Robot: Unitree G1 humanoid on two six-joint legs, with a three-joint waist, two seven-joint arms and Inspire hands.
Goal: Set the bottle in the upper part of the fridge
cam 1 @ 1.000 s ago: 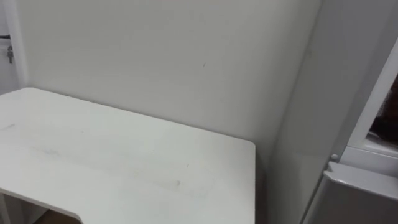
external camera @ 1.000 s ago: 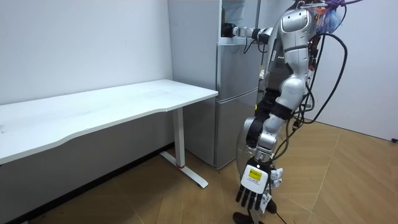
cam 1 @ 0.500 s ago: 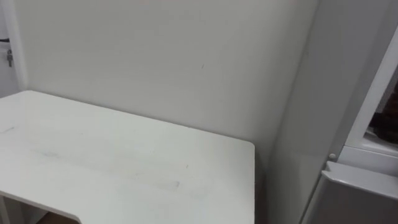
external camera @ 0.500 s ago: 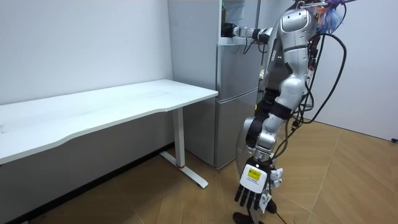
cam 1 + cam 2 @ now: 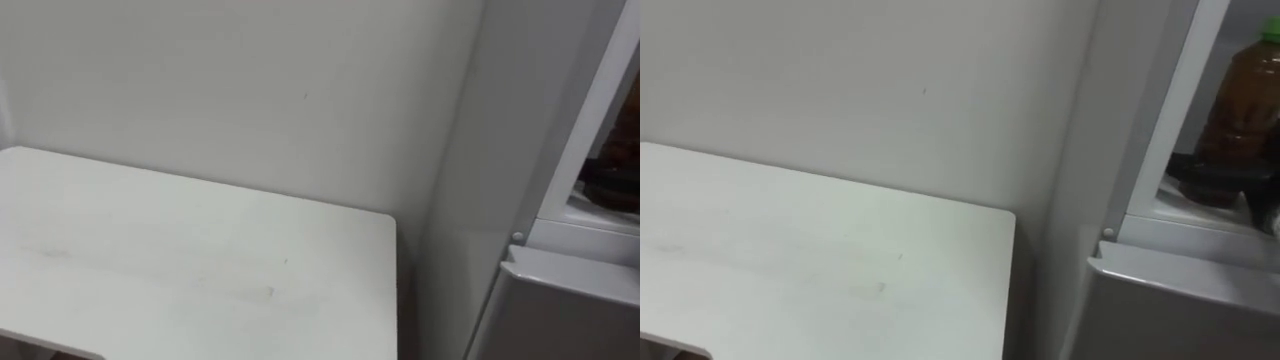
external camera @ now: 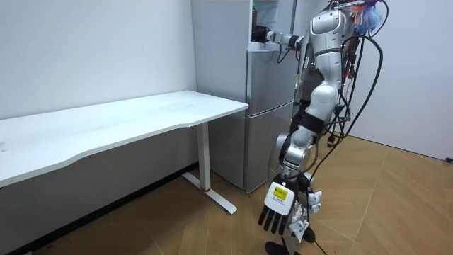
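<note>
silver-grey jointed limbs, black cables, black left hand (image 6: 276,211), white tag

You've got one bottle (image 5: 1238,100) at two o'clock, one fridge (image 6: 267,120), and one table (image 5: 200,260) at eight o'clock.

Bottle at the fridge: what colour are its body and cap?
The bottle is brown with a green cap, clearest in the right eye view.
</note>
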